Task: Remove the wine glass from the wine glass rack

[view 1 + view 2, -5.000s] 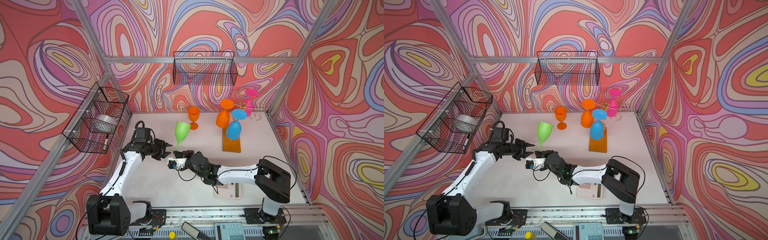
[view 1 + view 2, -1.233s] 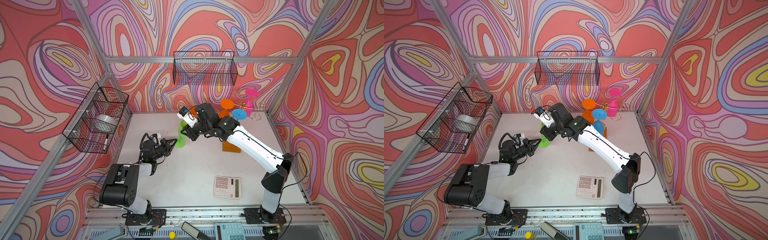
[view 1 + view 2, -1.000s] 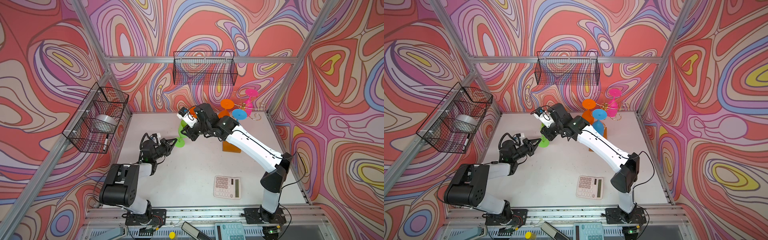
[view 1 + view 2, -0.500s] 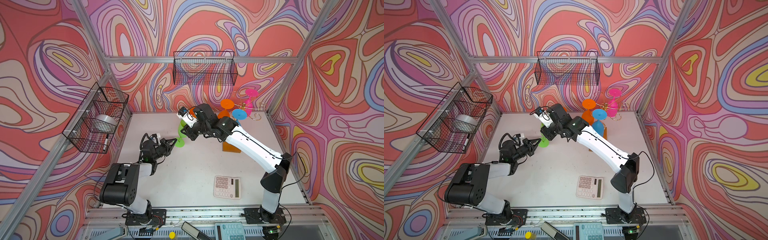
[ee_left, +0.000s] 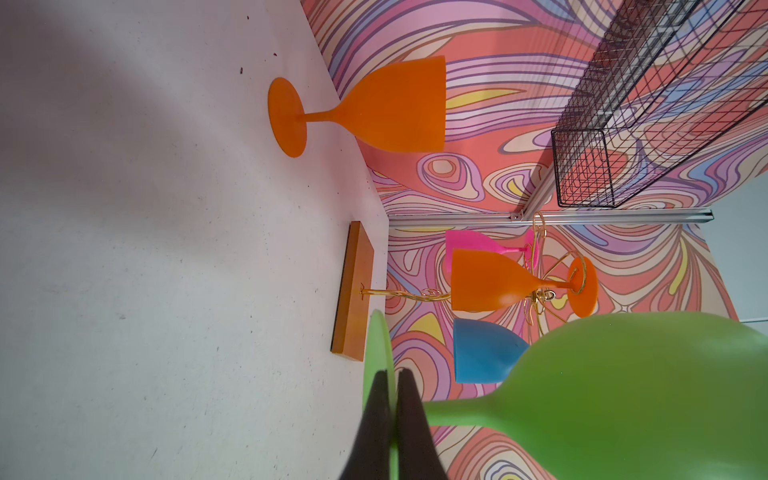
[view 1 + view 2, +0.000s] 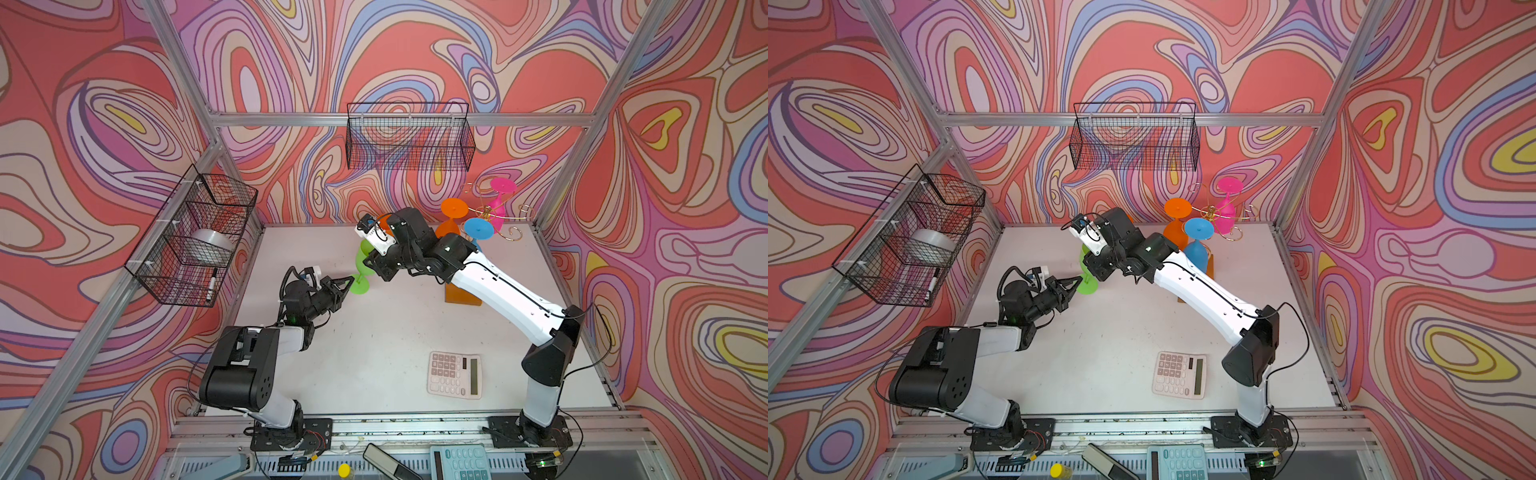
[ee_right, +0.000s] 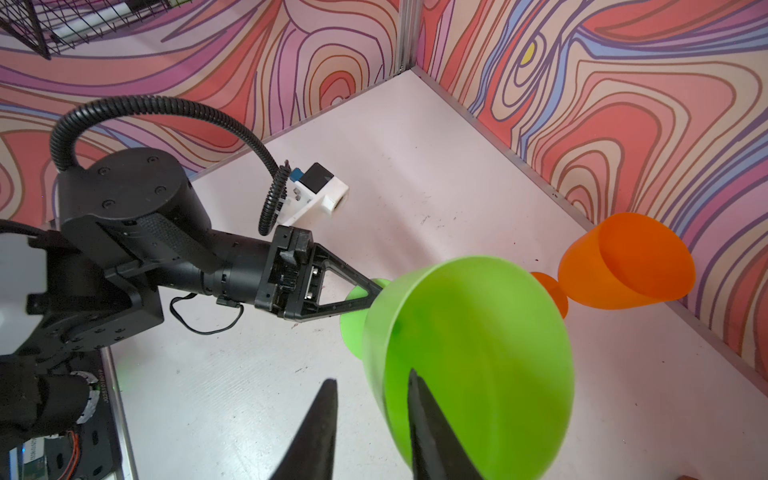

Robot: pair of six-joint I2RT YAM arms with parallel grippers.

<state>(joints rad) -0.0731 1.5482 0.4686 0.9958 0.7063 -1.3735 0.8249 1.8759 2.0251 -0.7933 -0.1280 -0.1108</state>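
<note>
Behind right arm [image 6: 417, 249], green wine glass [image 6: 361, 261] seemingly half-hidden.

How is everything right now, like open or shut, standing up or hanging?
green glass, upright, foot pinched.
left hand, shut on the green glass's foot.
right hand, open, astride the green glass's rim.
standing orange glass, upright, untouched.
wine glass rack, standing, three glasses on it.
hanging orange glass, upside down.
blue glass, upside down on the rack.
pink glass, upside down on the rack.
calculator, flat, keys up.
</note>
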